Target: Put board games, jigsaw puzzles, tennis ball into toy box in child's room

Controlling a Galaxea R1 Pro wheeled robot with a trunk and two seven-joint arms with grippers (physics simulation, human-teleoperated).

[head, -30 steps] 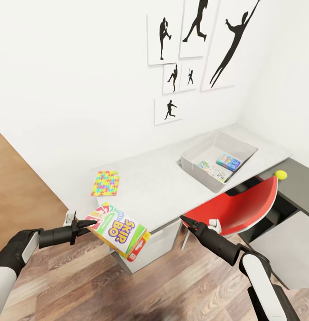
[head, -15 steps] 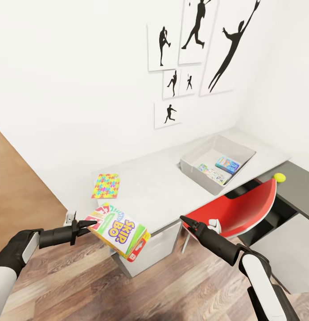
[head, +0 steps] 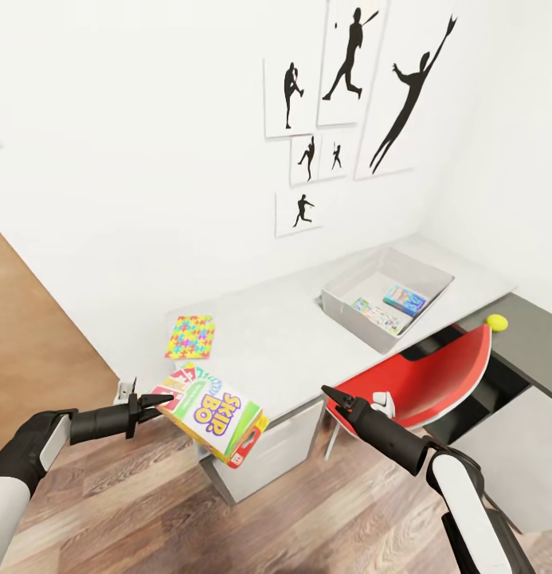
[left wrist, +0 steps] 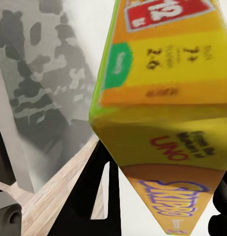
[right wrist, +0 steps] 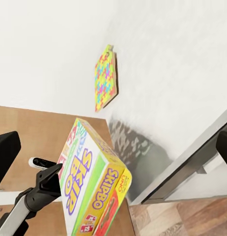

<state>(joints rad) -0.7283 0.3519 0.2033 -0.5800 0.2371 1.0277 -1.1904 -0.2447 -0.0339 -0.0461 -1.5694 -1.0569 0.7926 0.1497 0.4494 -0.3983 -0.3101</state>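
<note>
Your left hand (head: 152,402) grips the Skip-Bo box (head: 212,411) off the tabletop's (head: 283,335) near corner; your right hand (head: 333,396) hangs empty, fingers wide open. The toy box (head: 387,296) at the far edge holds two game boxes (head: 391,304), and the jigsaw puzzle (head: 189,336) lies near the left edge.
</note>
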